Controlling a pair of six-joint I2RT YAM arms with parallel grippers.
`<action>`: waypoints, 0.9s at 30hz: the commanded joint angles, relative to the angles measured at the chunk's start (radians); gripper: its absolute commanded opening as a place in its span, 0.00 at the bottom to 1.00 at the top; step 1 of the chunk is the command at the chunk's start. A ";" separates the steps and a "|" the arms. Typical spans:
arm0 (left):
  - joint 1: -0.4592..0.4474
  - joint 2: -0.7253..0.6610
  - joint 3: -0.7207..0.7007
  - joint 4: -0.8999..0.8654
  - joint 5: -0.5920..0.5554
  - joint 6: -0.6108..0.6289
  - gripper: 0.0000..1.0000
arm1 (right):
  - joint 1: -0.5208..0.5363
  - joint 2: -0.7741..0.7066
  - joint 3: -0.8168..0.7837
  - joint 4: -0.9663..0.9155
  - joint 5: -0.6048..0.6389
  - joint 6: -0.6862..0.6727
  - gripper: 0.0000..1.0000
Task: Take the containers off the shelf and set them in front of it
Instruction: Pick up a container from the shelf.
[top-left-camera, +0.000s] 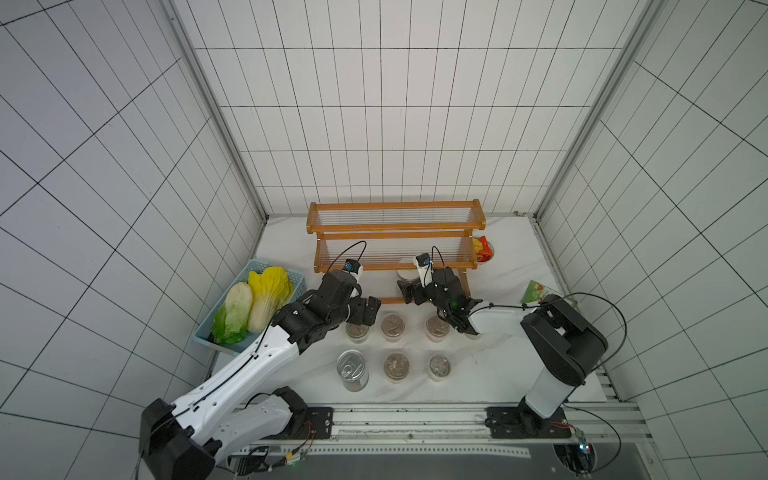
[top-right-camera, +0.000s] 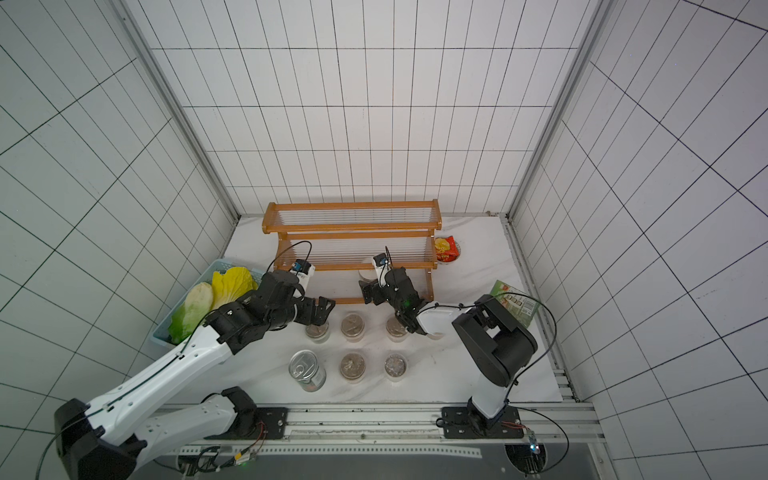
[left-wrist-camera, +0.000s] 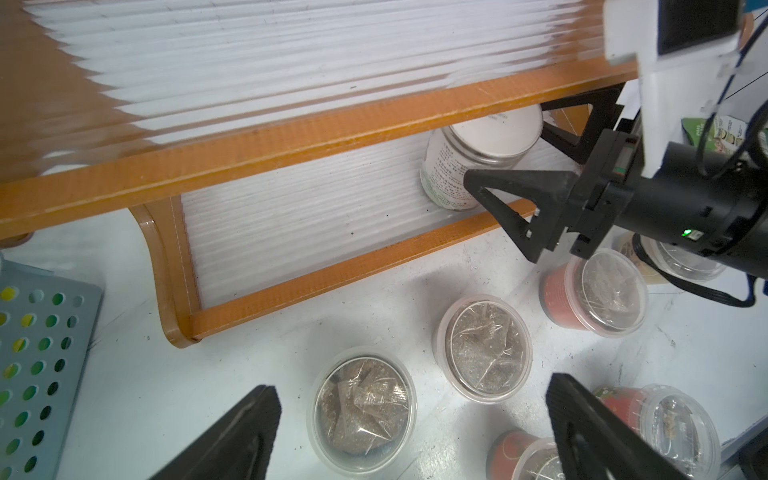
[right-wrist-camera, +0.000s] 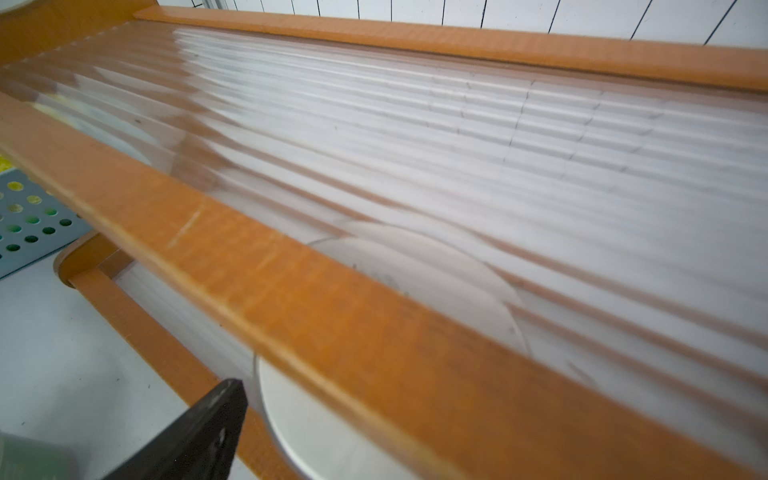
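The right gripper (left-wrist-camera: 505, 141) has its jaws spread full wide, one on either side of the jar (left-wrist-camera: 453, 178). Whether either finger touches the jar cannot be told. The jar stands upright with its white lid on, on the bottom tier of the shelf (top-left-camera: 395, 226), toward that tier's right half and partly under the middle tier's front rail. In the right wrist view part of the lid shows plainly below the rail, the rest as a blur through the slats.

The left gripper (top-left-camera: 369, 312) has its jaws wide apart and grips nothing. It hovers just in front of the shelf, over the leftmost of the cups (top-left-camera: 358, 331).

Of the containers, only the jar is on the shelf. The six cups stand upright and lidded in front of it. Three show in the row nearest the shelf, and a fourth cup (left-wrist-camera: 685, 266) sits under the right arm. The row farther out has the can (top-left-camera: 352, 368) at its left end, then two cups.

A basket (top-left-camera: 253, 266) holding cabbages lies to the left of the shelf. A bowl (top-left-camera: 484, 249) with a red packet sits just beside the shelf's right end.
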 joint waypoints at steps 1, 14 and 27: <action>0.008 -0.004 0.010 0.019 0.013 0.020 0.98 | -0.011 0.053 0.033 0.149 0.016 -0.034 0.99; 0.017 -0.009 -0.010 0.027 0.027 0.013 0.98 | -0.016 0.122 0.135 0.096 0.019 -0.088 0.92; 0.027 0.014 -0.017 0.057 0.045 0.019 0.98 | 0.025 -0.059 -0.031 0.099 -0.042 -0.069 0.81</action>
